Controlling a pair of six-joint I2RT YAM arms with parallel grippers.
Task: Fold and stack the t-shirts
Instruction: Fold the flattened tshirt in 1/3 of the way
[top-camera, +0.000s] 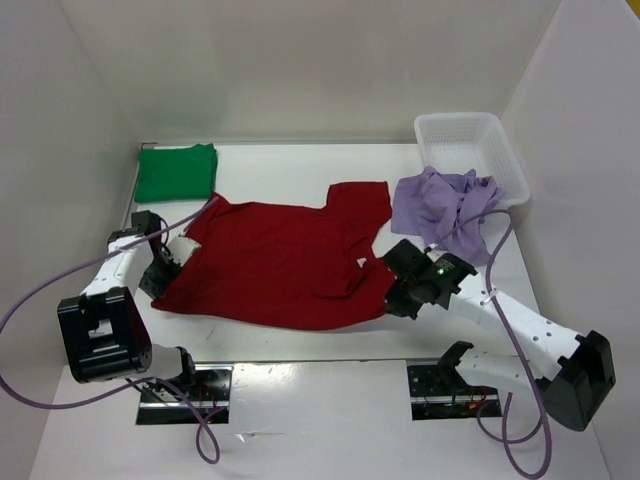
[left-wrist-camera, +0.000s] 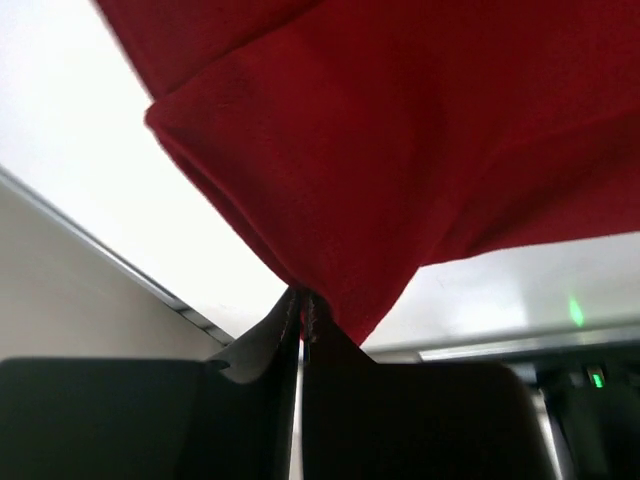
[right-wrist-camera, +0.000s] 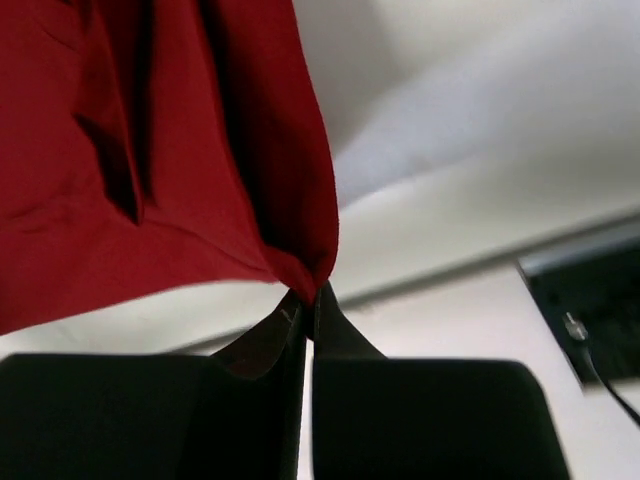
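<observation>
Your white plastic lattice basket (top-camera: 470, 135) sits at the far right of the worktop (top-camera: 300, 170), and the pale lavender t-shirt (top-camera: 440, 205) lies crumpled against its near rim. The dark red t-shirt (top-camera: 280, 265) stretches wrinkled across the middle. Your left fingers (left-wrist-camera: 265, 345) and right fingers (right-wrist-camera: 265, 340) each pinch one end of it. The bright green t-shirt (top-camera: 176, 172) lies folded at the far left.

The dark red shirt (top-camera: 280, 265) spreads over the counter (top-camera: 290, 175) between the left claw (top-camera: 165, 268) and the right claw (top-camera: 393, 283). A folded green shirt (top-camera: 176, 172) lies beyond the left claw; a crumpled lavender shirt (top-camera: 440, 205), touching a white basket (top-camera: 460, 120), beyond the right.
</observation>
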